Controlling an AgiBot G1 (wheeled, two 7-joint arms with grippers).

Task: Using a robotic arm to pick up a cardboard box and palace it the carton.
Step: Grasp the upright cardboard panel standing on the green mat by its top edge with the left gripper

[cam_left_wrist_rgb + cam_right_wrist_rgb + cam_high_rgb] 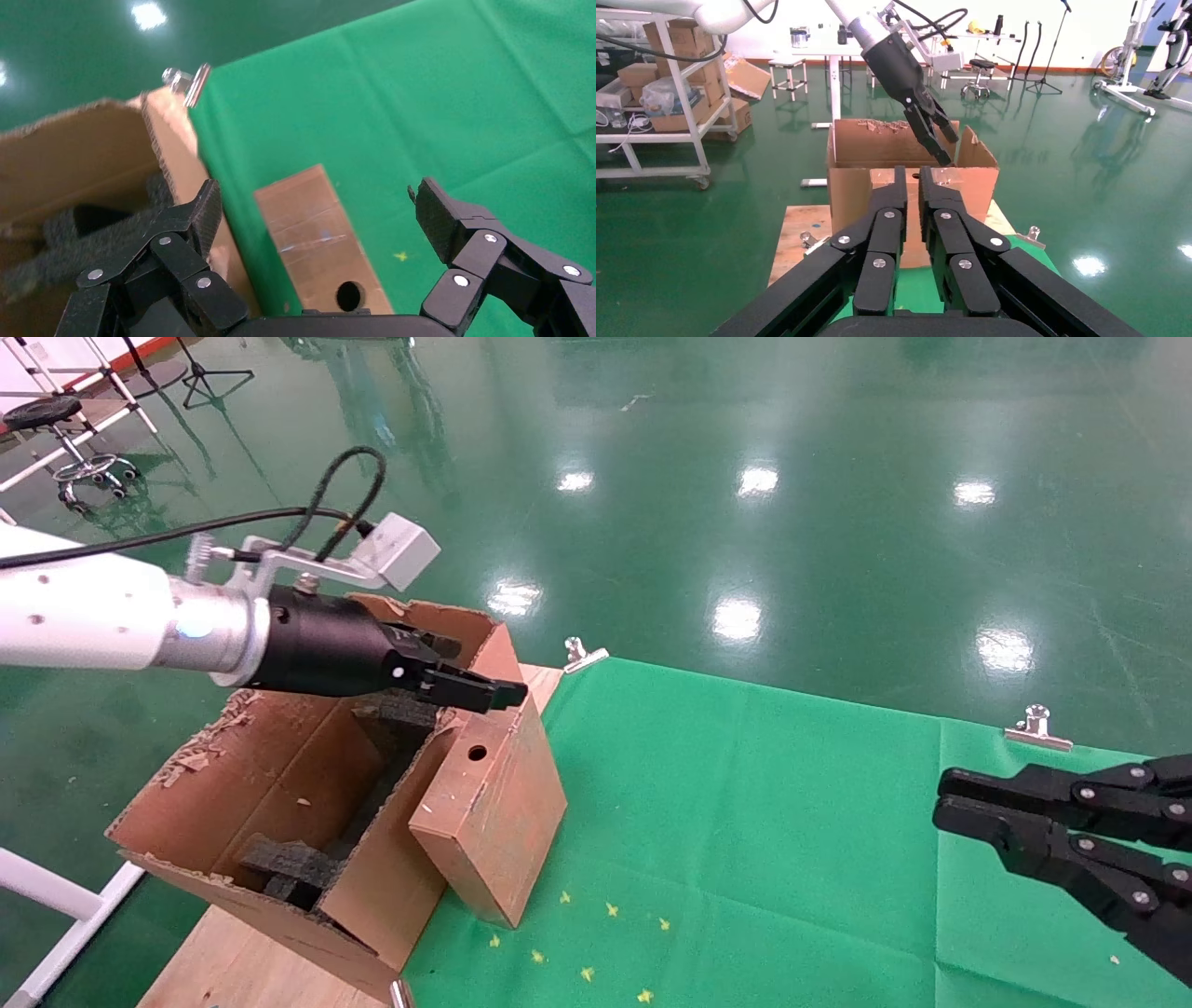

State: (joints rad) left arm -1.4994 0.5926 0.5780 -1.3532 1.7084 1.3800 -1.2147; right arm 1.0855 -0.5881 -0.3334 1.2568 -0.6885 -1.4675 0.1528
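Overhead, left tool gapes above unmarked cardboard box.

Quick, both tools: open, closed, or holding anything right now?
Left tool: open, empty, above the cardboard box beside the carton.
Right tool: closed, empty, parked over the green cloth.
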